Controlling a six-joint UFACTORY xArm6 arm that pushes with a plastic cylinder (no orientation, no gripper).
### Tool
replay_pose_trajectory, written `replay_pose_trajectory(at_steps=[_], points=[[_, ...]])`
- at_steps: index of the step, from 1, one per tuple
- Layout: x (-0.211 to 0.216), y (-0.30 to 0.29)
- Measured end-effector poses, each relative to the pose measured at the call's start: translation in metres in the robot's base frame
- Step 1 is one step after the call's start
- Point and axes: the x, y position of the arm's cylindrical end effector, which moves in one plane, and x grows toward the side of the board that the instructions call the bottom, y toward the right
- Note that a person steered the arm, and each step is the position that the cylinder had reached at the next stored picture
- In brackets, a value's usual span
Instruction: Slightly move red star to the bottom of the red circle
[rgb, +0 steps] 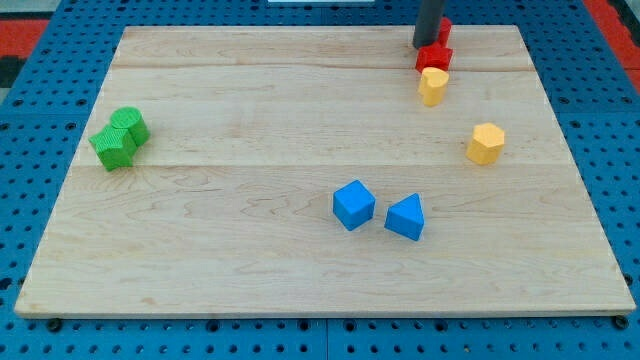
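Observation:
The dark rod comes down at the view's top right, and my tip (424, 45) rests on the board just left of two red blocks. The red star (434, 57) lies right below and right of my tip, touching or nearly touching it. The red circle (444, 30) is mostly hidden behind the rod, just above the star. A yellow block (433, 86) sits directly below the red star, touching it.
A yellow hexagon-like block (485, 143) lies at the right. A blue cube (353, 204) and a blue triangular block (405, 217) sit low in the middle. Two green blocks (120, 138) touch each other at the left. The wooden board (250, 260) ends close above the red blocks.

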Motion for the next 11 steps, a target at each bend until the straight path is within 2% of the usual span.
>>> replay_pose_trajectory(at_steps=[2, 3, 5, 8, 9, 11], points=[[0.018, -0.087], [0.035, -0.073], [0.04, -0.031], [0.04, -0.009], [0.049, -0.019], [0.069, 0.002]])
